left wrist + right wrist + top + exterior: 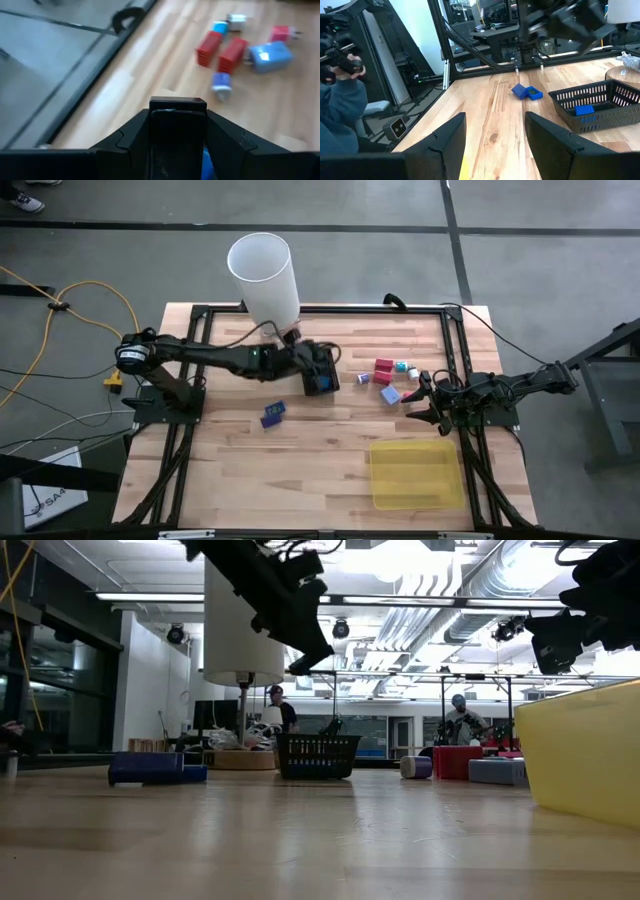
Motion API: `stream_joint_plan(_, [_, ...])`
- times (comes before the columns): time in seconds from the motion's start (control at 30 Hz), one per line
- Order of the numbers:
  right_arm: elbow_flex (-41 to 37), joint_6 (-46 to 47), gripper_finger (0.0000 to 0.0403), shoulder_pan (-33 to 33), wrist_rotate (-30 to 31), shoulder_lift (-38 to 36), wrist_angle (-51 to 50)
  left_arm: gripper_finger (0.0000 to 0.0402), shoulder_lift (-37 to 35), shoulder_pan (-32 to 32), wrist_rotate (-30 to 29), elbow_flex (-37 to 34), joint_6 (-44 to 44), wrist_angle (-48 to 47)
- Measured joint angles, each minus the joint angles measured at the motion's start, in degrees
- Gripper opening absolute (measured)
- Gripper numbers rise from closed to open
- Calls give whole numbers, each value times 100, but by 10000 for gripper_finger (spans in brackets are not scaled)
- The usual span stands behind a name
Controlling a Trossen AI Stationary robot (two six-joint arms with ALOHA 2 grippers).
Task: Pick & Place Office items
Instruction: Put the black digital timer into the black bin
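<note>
My left gripper point(322, 376) hangs over the black mesh box point(600, 107), shut on a small black piece point(177, 125). A blue piece point(584, 110) lies inside the box. Another blue-and-black piece point(272, 413) lies flat on the table nearer the left. To the right of the box lies a cluster: red blocks point(220, 50), a pale blue block point(270, 56), a purple piece point(363, 378) and a white/teal one point(230, 22). My right gripper point(418, 395) is open, just right of the cluster, touching nothing. My left gripper pinches the black piece between its two fingers point(127, 142), one on each side of it. The piece is lifted clear, above the mesh box. A spot of blue shows below the fingers; whether it belongs to the held piece, I cannot tell.
A flat translucent yellow tray point(415, 473) sits at the near right of the table. A tall white cylinder point(263, 275) stands at the far edge behind the left arm. A black frame runs round the table. A person point(340, 100) stands beyond the table's left side.
</note>
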Motion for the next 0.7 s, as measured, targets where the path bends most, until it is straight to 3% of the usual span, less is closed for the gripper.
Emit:
stream_joint_plan(0.37, [0, -2, 190, 0, 0, 0, 0, 158, 2, 665, 732, 0, 384, 172])
stream_joint_plan(0.7, [0, 0, 190, 0, 0, 0, 0, 158, 160, 612, 828, 0, 728, 169])
